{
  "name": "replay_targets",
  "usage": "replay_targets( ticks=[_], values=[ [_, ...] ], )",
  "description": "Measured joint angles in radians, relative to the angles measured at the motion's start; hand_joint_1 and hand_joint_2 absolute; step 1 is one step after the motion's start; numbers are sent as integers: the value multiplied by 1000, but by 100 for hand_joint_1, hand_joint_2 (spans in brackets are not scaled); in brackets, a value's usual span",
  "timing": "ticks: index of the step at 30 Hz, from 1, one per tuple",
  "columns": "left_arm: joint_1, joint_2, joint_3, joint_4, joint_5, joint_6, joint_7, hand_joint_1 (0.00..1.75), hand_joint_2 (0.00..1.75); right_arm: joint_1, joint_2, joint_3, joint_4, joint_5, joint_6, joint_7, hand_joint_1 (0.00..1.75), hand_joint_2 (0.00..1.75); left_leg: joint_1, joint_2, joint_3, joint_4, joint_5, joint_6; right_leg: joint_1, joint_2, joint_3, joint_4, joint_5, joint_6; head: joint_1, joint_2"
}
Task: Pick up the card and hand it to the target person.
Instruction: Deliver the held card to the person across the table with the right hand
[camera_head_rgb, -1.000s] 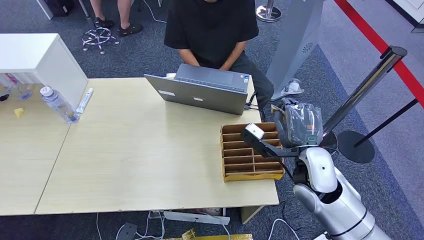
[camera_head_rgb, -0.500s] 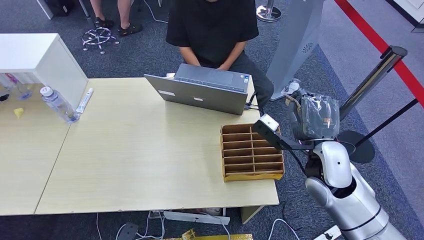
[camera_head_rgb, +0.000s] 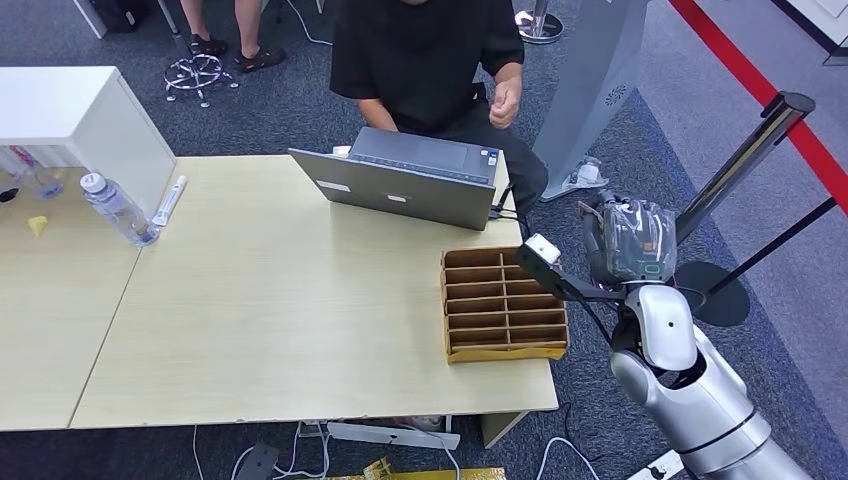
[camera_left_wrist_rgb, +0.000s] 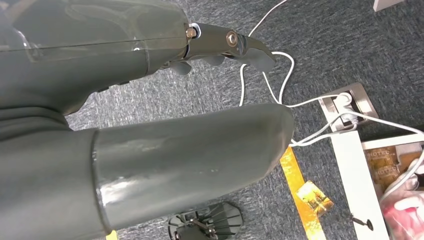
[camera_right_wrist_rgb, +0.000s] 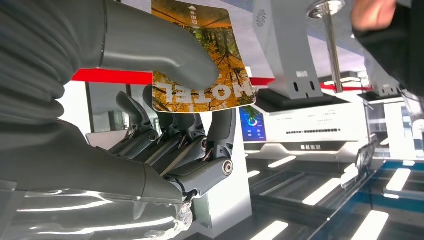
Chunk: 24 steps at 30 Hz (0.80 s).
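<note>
Far to the left of our right robot hand (camera_head_rgb: 628, 240), on the pale wooden worktop (camera_head_rgb: 250, 300), we see a clear water bottle (camera_head_rgb: 116, 208) and a white marker pen (camera_head_rgb: 170, 199) lying beside a white box (camera_head_rgb: 80, 115). Nearer the middle an open grey laptop (camera_head_rgb: 405, 180) stands on the worktop, and a person in a black shirt (camera_head_rgb: 425, 55) sits behind it with one fist (camera_head_rgb: 506, 100) raised, up and to the left of the right robot hand. Just to the left of that hand and below it sits a brown compartmented tray (camera_head_rgb: 503, 305) at the worktop's right end.

Our right robot hand, wrapped in clear plastic, is raised beyond the worktop's right edge. Seen from the right wrist, its thick grey thumb (camera_right_wrist_rgb: 165, 50) presses an orange, forest-printed card (camera_right_wrist_rgb: 202, 57) against the darker fingers (camera_right_wrist_rgb: 220, 125) behind it, so the card is pinched upright in this hand.

Our left robot hand (camera_left_wrist_rgb: 165, 100) hangs over grey carpet with white cables (camera_left_wrist_rgb: 280, 95); its thumb and fingers stand apart and grip nothing.
</note>
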Motion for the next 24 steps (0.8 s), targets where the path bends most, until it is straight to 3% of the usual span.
replay_targets(
  ticks=[14, 24],
  values=[
    [-1, 0, -11, 0, 10, 4, 0, 0, 0, 0, 8, 2, 53, -1, 1, 0, 154, 175, 0, 0, 0, 0, 0, 0, 0, 0, 0, 0, 0, 0, 0, 0],
    [-1, 0, -22, 0, 17, 12, 3, 0, 0, -2, 11, 2, 74, -2, 1, -4, 143, 175, 0, 0, 0, 0, 0, 0, 0, 0, 0, 0, 0, 0, 0, 0]
  ],
)
